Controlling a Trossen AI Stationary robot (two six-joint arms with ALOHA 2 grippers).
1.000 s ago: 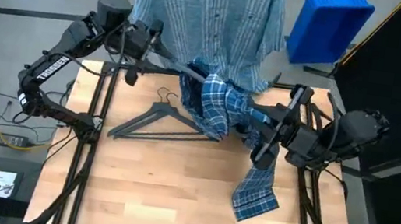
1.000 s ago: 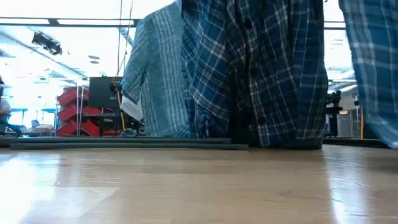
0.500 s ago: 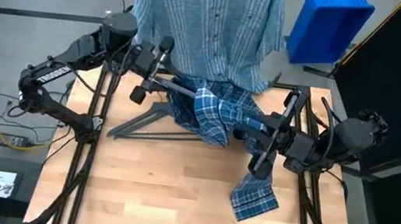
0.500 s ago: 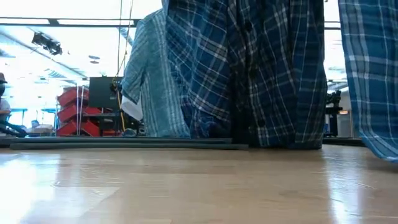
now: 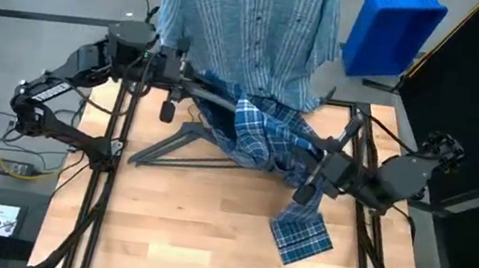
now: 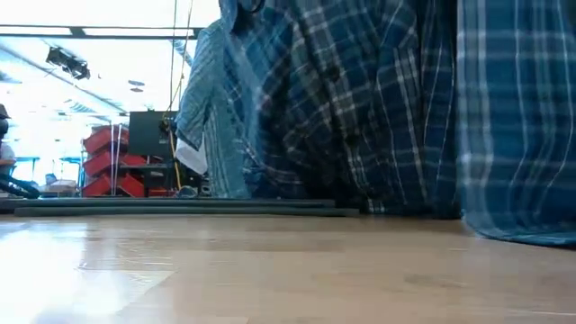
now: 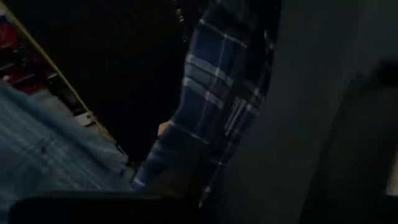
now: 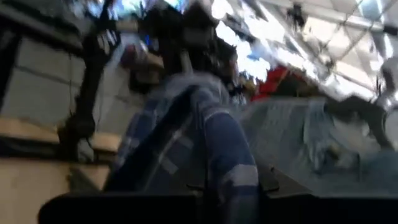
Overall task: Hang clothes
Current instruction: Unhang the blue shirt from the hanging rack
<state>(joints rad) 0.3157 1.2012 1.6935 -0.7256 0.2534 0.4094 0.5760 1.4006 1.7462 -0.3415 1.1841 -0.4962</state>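
Observation:
The dark blue plaid shirt [image 5: 263, 133] hangs draped between my two grippers above the table's far half. Its lower end [image 5: 300, 235] lies on the wood; in the low view the plaid shirt [image 6: 378, 108] fills the upper right. A dark hanger bar [image 5: 212, 98] runs from my left gripper [image 5: 181, 83] into the shirt. My right gripper [image 5: 309, 174] is shut on the shirt's right side. The light blue striped shirt [image 5: 246, 22] hangs behind the far edge. Another dark hanger [image 5: 184, 143] lies flat on the table. My left gripper is shut on the end of the dark hanger bar [image 5: 191, 88], coming level from the table's left; the bar is lifted clear and slopes into the shirt. The wrist view is too dark to show the hold. My right gripper holds a bunched fold of the plaid shirt [image 8: 214, 168] between its two fingers, coming from the table's right. The cloth rises away from the fingers toward the hanger, and a loose part hangs down to the table.
A blue bin [image 5: 391, 24] stands beyond the far right corner. Black frame rails [image 5: 117, 136] run along the table's left and right sides. Bare wood [image 5: 188, 230] lies toward the near edge.
My left gripper has moved toward the near edge and right with the hanger bar, then drawn back a little leftward. My right gripper has sunk and drifted slightly left. The plaid shirt has come lower and spread along the bar; more of its hanging part now rests on the table.

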